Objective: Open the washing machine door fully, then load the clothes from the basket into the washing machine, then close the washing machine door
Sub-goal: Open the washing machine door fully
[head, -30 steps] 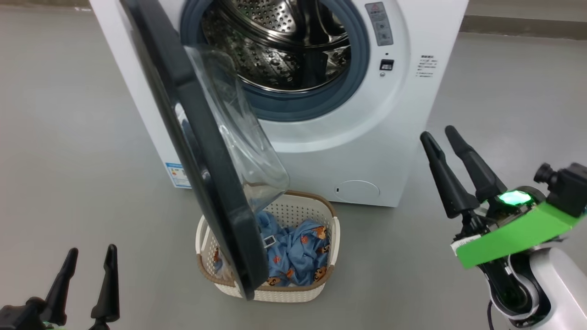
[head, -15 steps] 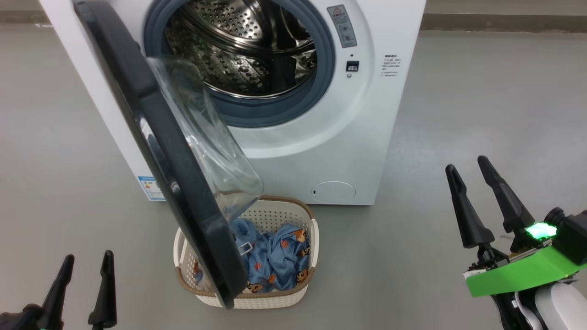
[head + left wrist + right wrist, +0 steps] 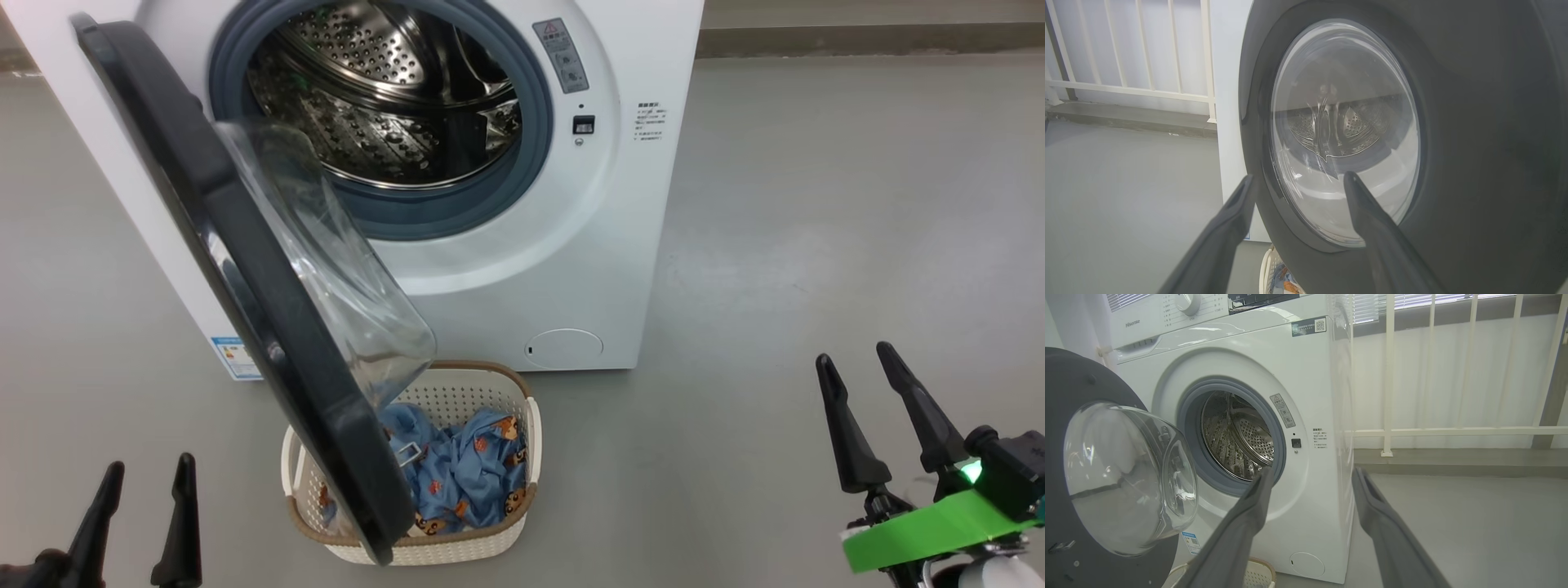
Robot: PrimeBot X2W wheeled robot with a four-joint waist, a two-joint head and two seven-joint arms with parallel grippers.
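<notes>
1. Left gripper (image 3: 150, 464): the two dark fingers stood spread wide with nothing between them. It hung low on the robot's left side, clear of the door, with its fingers aimed at the door's outer face in the left wrist view (image 3: 1298, 176).
2. Right gripper (image 3: 854, 359): the fingers were likewise fully parted and empty. It was over bare grey floor (image 3: 816, 204) on the right, well apart from the machine, and its wrist view (image 3: 1312, 470) looked toward the drum opening.
3. Door (image 3: 245, 269): it was swung out from the front on its left-hand hinge side, and the clear glass bowl bulged toward the opening. Its lower edge overhung the left part of the basket.
4. Basket (image 3: 441, 551): it stood on the floor just in front of the washing machine (image 3: 637, 245), below the opening.
5. Clothes (image 3: 465, 474): the blue bear-print bundle lay inside the basket, partly hidden by the door.
6. Drum (image 3: 367, 122): the perforated steel showed inside the grey-blue gasket (image 3: 526, 163), and no fabric could be seen in it.
7. A white railing (image 3: 1388, 375) stood behind the machine.
</notes>
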